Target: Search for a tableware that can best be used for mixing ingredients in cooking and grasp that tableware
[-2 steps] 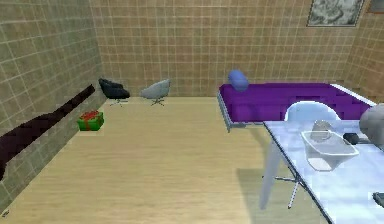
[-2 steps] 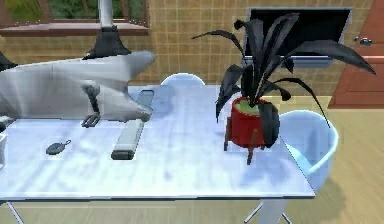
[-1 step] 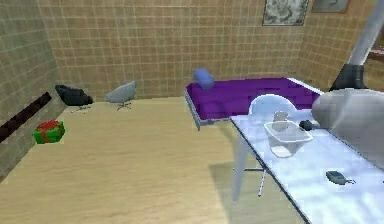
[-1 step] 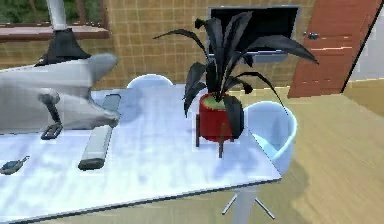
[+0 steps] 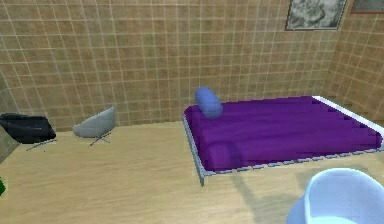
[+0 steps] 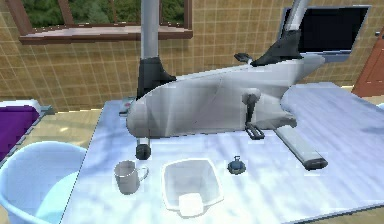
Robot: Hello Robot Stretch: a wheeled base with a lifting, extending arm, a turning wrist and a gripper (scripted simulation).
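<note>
White, half-clear bowl [image 6: 192,187] stands near the table's [image 6: 335,130] front edge, a mug [image 6: 128,177] beside it, a grey machine [image 6: 210,105] behind. The search seems finished; next, the arm must reach the bowl. The gripper's state I cannot tell.

Robot body upright, level, pose of arm (and tool) cannot be told

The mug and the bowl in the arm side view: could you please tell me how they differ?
The mug is grey, round and has a handle; the bowl is whitish, squarish and has none. The mug is narrower and taller, the bowl wider and shallower. Both stand upright on the pale table, side by side but apart.
</note>
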